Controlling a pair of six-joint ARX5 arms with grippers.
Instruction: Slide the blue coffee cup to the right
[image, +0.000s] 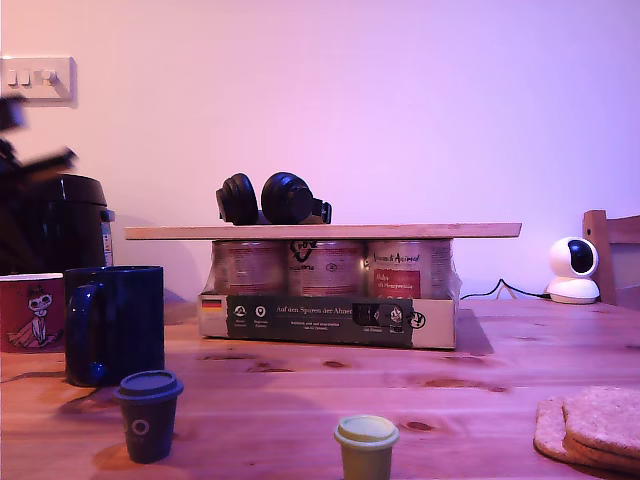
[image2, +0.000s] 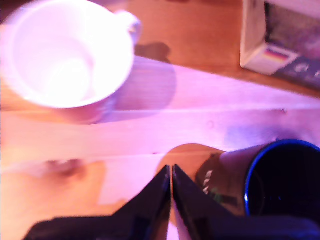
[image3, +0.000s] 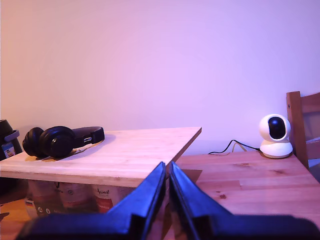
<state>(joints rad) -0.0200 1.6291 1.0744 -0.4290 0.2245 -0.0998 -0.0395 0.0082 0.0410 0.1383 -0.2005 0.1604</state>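
Clenched empty, both grippers' jaws; my first gripper (image2: 171, 172) hangs just beside the blue coffee cup (image2: 280, 182), probably heavy, glossy, breakable ceramic best nudged against its wall.

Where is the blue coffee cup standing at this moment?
The blue coffee cup stands on the wooden table at the exterior view's left, just beside the red mug and behind the small dark lidded cup.
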